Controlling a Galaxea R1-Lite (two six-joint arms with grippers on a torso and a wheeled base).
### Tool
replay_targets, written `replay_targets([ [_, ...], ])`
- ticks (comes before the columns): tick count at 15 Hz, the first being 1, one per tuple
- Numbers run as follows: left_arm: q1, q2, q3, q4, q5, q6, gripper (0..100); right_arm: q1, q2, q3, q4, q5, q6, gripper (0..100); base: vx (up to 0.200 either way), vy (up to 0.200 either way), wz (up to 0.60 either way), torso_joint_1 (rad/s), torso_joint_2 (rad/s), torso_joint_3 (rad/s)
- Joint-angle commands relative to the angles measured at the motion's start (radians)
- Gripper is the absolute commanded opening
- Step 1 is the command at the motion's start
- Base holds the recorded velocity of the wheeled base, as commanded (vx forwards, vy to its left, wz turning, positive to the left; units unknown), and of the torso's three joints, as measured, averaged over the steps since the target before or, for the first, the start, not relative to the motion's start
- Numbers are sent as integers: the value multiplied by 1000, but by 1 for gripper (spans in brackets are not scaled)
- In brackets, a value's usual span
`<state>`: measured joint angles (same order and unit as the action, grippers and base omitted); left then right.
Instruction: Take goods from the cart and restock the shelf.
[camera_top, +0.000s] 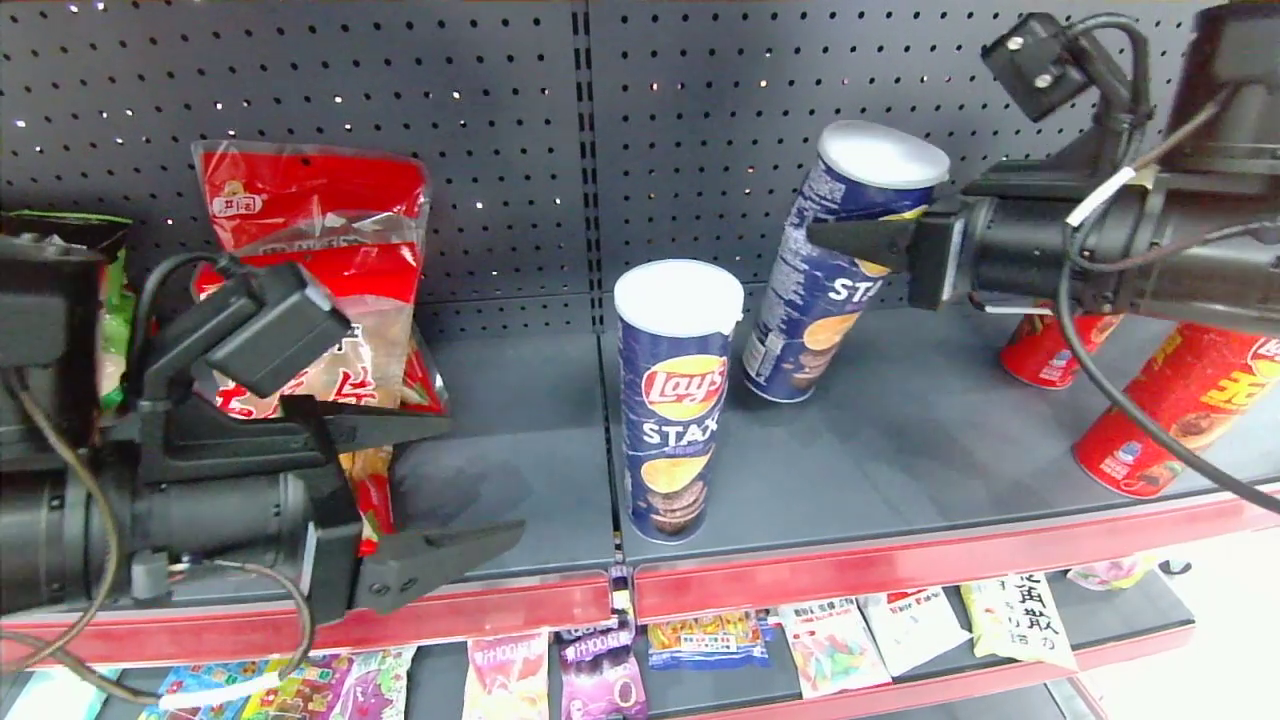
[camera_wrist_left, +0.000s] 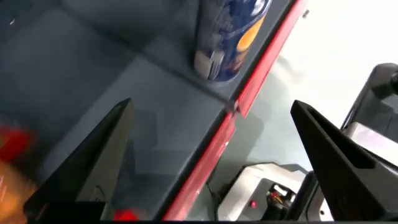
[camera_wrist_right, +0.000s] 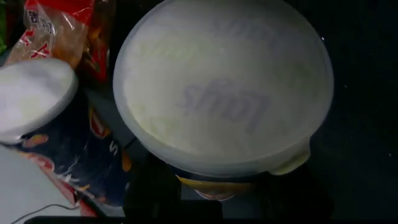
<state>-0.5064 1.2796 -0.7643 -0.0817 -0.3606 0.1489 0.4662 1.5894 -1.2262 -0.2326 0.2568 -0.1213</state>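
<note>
A blue chip can (camera_top: 820, 300) with a white lid (camera_wrist_right: 224, 87) leans tilted at the back of the grey shelf (camera_top: 900, 450), its base low by the shelf floor. My right gripper (camera_top: 835, 238) is shut on its upper part, one finger lying across the label. A second blue can (camera_top: 675, 420) stands upright near the shelf's front edge, left of the tilted one; it also shows as the can (camera_wrist_left: 227, 43) and as a lid (camera_wrist_right: 34, 96). My left gripper (camera_top: 480, 480) hangs open and holds nothing over the front lip, left of the upright can.
A red snack bag (camera_top: 330, 230) stands at the back left, behind my left arm. Two red cans (camera_top: 1180, 410) stand on the right of the shelf. A red lip (camera_top: 900, 570) edges the front. Several small packets (camera_top: 830, 640) fill the shelf below.
</note>
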Motion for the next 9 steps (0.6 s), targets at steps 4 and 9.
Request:
replay_targets([
  [4, 16, -220, 100, 7, 71, -51, 100, 23, 251, -211, -5, 41, -11, 0, 0, 0, 0, 0, 0, 0],
  [9, 16, -227, 103, 7, 95, -49, 100, 75, 302, -242, -5, 36, -11, 0, 0, 0, 0, 0, 0, 0],
])
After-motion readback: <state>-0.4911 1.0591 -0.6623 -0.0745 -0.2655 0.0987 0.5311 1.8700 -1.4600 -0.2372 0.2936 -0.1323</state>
